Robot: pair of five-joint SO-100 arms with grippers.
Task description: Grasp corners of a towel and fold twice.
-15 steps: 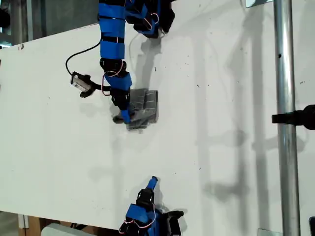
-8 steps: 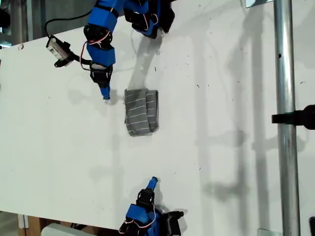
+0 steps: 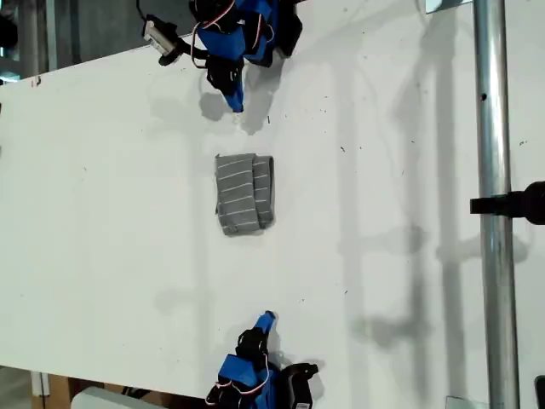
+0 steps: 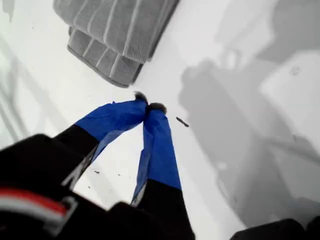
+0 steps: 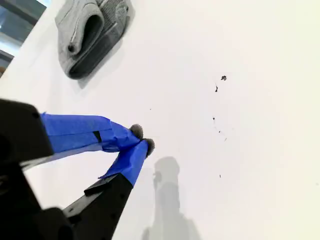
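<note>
My first gripper (image 4: 148, 106) is shut: its blue-taped jaws meet at the tips with nothing between them, and they hang above the bare white table (image 4: 240, 50). Just ahead of those tips, apart from them, lies the towel (image 4: 115, 30). It is a compact stack with one striped layer resting on another, and a rounded corner (image 4: 121, 81) of the lower layer points back toward the jaws.

My second gripper (image 5: 142, 138) is likewise pinched closed on nothing. From it the towel (image 5: 90, 35) sits well ahead, showing the looped end of a fold.

In the exterior view the towel (image 3: 244, 193) is a small grey rectangle between the two arms, one (image 3: 230, 51) at that view's top and one (image 3: 251, 366) at its bottom. Neither arm touches it. The wrist views do not tell me which arm is which.

Going by the layered bundle and both jaws empty, I judge both folds done. The edges look slightly uneven, so at most a tidy-up remains.
</note>
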